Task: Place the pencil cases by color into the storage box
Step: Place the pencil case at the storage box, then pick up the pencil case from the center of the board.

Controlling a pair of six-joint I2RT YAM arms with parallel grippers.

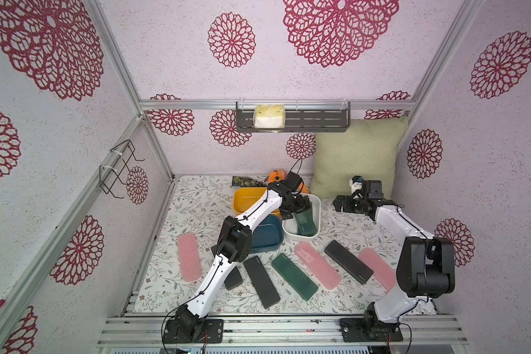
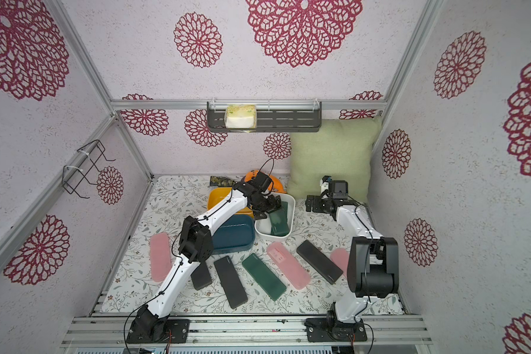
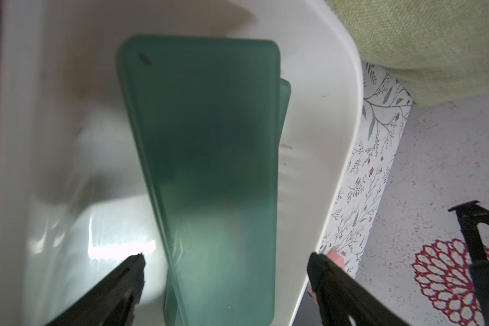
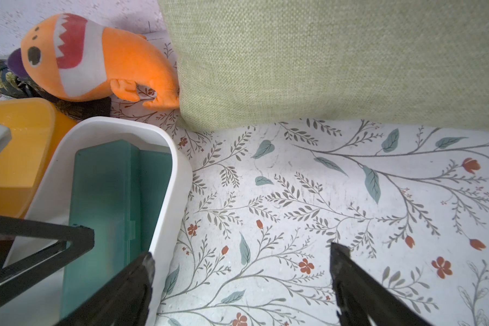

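Left tool is over the white tub, jaws apart, gripping nothing. The two green pencil cases lie overlapped in the tub right under it. Right tool is also apart and empty, just beside the tub over bare bench. Third green pencil case lies flat on the robot side of the tub, long axis diagonal. Left tool looks nearer; grip across its width.

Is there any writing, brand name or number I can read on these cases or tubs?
No text here is readable.
Small logo on a black pencil case: too small to read.
Dark mark on the top green pencil case: blurred.
Faint print on a pink pencil case: too small.
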